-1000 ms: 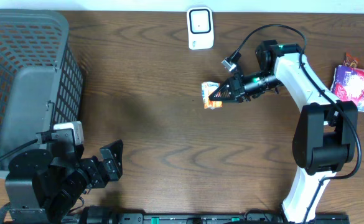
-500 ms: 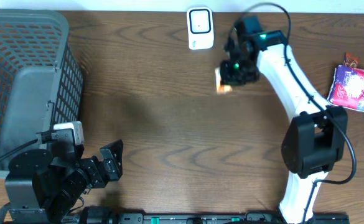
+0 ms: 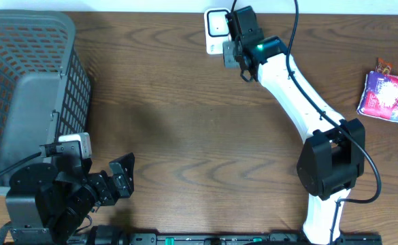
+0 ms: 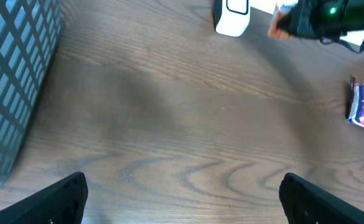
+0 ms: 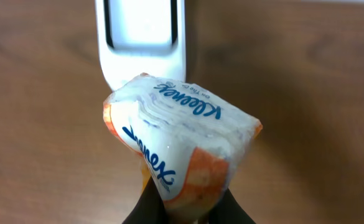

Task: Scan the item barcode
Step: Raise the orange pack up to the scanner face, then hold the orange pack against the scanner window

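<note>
Since the earlier overhead frames, the right arm has swung from the middle of the desk (image 3: 171, 122) up to the top centre, carrying the tissue pack (image 5: 182, 143) with it. The right gripper (image 5: 188, 211) is clenched on the pack's lower end. In the right wrist view the pack stands tilted, white and orange with blue Kleenex lettering. Its upper edge overlaps the bottom of the white scanner (image 5: 141, 43); whether they touch cannot be told. From overhead the pack is just right of the scanner, largely hidden under the arm. The left gripper (image 4: 185, 186) sits at the lower left of the overhead frame, released and spread wide, over bare wood. A grey basket (image 3: 69, 61) fills the upper left. Colourful snack packets (image 3: 387, 95) lie at the right edge.
</note>
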`<action>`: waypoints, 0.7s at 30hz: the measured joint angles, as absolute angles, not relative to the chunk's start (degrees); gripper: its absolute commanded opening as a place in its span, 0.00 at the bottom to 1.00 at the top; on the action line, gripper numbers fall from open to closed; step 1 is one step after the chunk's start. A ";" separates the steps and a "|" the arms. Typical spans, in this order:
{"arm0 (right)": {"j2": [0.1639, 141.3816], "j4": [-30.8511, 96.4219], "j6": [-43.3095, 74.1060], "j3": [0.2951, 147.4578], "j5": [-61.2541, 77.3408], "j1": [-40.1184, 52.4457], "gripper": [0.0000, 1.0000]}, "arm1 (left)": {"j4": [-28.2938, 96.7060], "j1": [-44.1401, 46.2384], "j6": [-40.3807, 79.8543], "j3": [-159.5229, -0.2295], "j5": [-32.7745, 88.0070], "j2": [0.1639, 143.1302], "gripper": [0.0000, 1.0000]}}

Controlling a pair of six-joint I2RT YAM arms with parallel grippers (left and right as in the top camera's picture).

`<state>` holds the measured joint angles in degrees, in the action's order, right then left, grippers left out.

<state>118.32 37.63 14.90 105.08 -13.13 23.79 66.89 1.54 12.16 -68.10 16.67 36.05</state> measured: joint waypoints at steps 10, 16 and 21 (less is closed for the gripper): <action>119.42 19.29 13.72 105.16 -12.91 23.81 0.01 | 66.87 1.54 12.16 -68.10 16.67 36.05 0.98; 124.66 15.33 9.80 105.38 -15.68 23.88 0.01 | 66.87 1.54 12.16 -68.10 16.67 36.05 0.98; 128.73 13.34 7.64 105.36 -16.80 23.88 0.01 | 66.87 1.54 12.16 -68.10 16.67 36.05 0.98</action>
<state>128.73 13.34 7.64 105.36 -16.80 23.88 66.87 1.54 12.16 -68.10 16.67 36.05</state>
